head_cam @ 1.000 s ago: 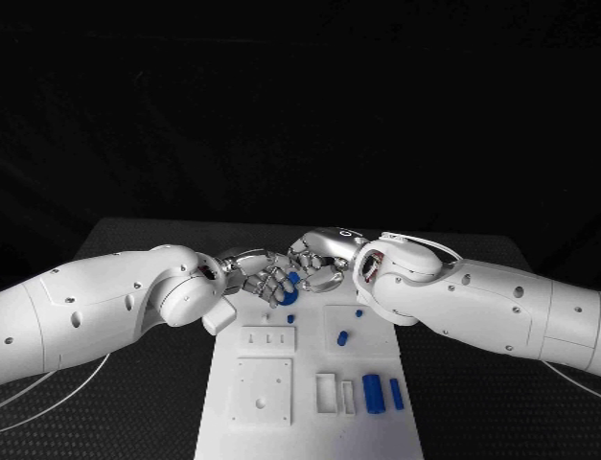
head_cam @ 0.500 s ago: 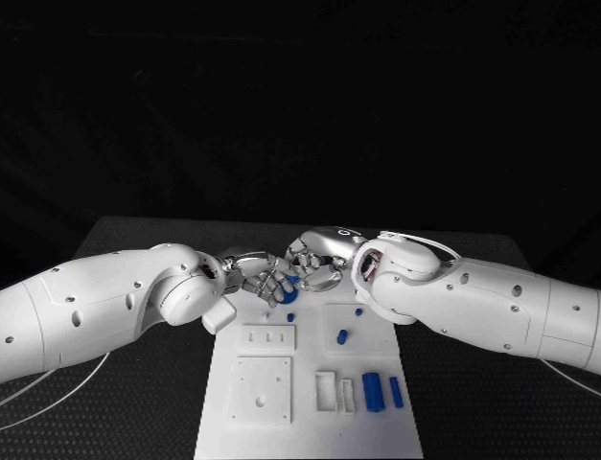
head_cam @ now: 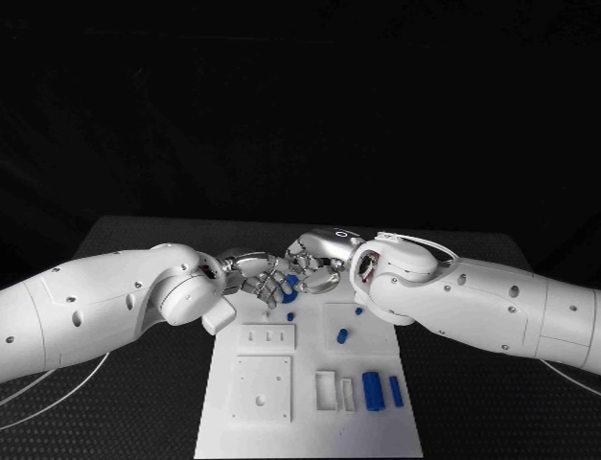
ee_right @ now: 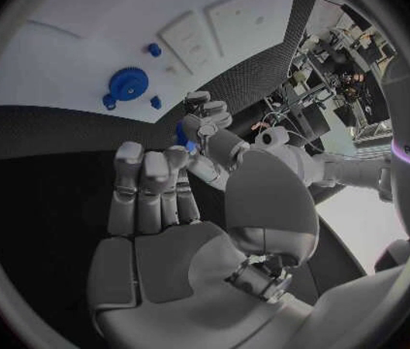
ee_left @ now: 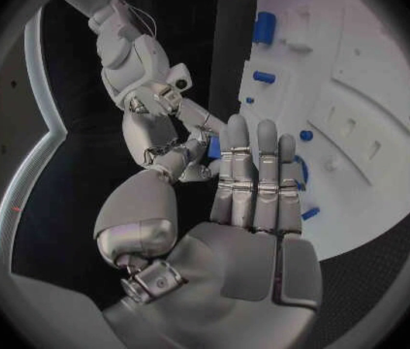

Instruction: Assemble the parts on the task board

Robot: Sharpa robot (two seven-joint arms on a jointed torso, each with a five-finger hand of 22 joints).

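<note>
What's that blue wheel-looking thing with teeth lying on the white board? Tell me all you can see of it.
The blue gear looks like matte plastic: a round toothed disc with a raised hub at its centre. It lies flat on the white task board, with two small blue pegs standing apart from it. In the right wrist view no robot hand touches it.

Setting: robotics lab or test bench. Evidence: black table (head_cam: 134, 249) with a textured mat surface, lower half of the head view; black backdrop across the upper half. White task board (head_cam: 314, 383), lower centre, with machined slots and small blue parts (head_cam: 372, 391). Cluttered benches with equipment (ee_right: 345, 50), upper right of the right wrist view. Two white robot arms enter from the left and right edges.
</note>
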